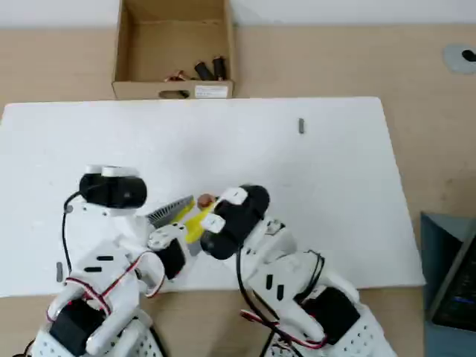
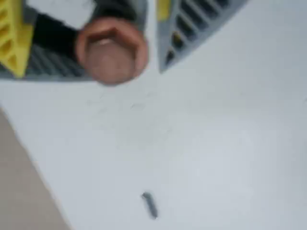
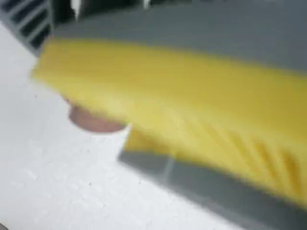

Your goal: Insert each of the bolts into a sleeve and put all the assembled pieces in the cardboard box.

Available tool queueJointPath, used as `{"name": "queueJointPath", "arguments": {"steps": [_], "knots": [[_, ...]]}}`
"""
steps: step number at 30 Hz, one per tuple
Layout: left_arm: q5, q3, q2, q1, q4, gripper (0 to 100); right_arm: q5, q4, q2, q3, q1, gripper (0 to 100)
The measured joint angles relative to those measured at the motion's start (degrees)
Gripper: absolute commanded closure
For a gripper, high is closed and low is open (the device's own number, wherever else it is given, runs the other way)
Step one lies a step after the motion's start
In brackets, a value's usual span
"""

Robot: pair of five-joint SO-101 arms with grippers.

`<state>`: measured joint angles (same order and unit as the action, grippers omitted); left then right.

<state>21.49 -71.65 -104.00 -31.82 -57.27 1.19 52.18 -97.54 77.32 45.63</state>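
Left gripper (image 1: 183, 210) and right gripper (image 1: 199, 214) meet around the middle of the white sheet (image 1: 335, 223). I cannot tell whether either is spread or pressed together, nor which of them holds what lies there. One copper-coloured piece (image 2: 111, 53) sits at their tips, its body hidden behind them.

One small grey sliver (image 1: 59, 271) lies at the sheet's near left edge, too small to identify. One small grey piece (image 1: 301, 126) lies alone near the sheet's far edge, right of the middle.

One cardboard box (image 1: 123, 52) stands on the worktop (image 1: 416, 82), touching the sheet's far edge. About three dark and copper pieces (image 1: 202, 71) huddle by its near wall, hard to count.
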Motion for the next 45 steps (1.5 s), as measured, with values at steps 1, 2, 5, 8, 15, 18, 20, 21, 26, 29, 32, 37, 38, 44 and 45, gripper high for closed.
{"name": "queueJointPath", "arguments": {"steps": [1,2,5,8,15,18,20,21,26,29,32,37,38,44,45], "knots": [[0.0,1.1,0.0,0.0,0.0,81,0.0,0.0,0.0,0.0,0.0,98.9],[0.0,2.3,-0.2,0.0,0.0,83,0.0,0.0,0.0,0.0,0.0,98.9],[-0.1,5.4,-0.2,0.4,0.0,98,0.0,0.0,0.0,0.0,0.0,98.9],[-3.8,7.4,-0.3,2.0,0.0,98,-0.1,0.0,0.0,0.0,0.0,98.9],[-14.6,6.1,-0.3,12.7,0.0,100,-0.2,0.0,0.0,0.0,0.0,98.9],[-18.4,1.3,-0.1,18.6,0.0,100,-0.2,0.0,0.0,0.0,-2.7,98.9],[-20.0,-1.6,-0.2,22.2,0.0,100,-0.2,0.0,0.0,0.0,-5.8,98.9],[-20.6,-3.2,-0.1,24.0,0.0,100,-0.2,0.0,0.0,0.0,-7.6,98.9],[-21.0,-10.5,0.0,31.1,0.0,100,-0.2,0.0,0.0,0.0,-15.6,98.9],[-21.0,-14.5,0.0,33.8,0.0,100,-0.2,0.0,0.0,0.0,-19.0,98.9],[-21.0,-17.9,0.0,35.3,0.0,100,1.6,0.0,0.2,-0.6,-22.0,98.9],[-21.0,-20.4,0.0,36.3,0.0,100,3.4,0.0,6.9,-6.9,-23.8,98.9],[-21.0,-20.7,0.0,36.3,0.1,100,4.0,0.0,9.3,-9.1,-23.8,98.9],[-21.0,-23.2,0.0,36.3,0.1,100,6.9,-0.3,28.5,-25.3,-23.8,98.9],[-21.0,-23.7,0.0,36.3,0.1,100,6.9,-1.1,32.0,-28.0,-23.9,98.9]]}}
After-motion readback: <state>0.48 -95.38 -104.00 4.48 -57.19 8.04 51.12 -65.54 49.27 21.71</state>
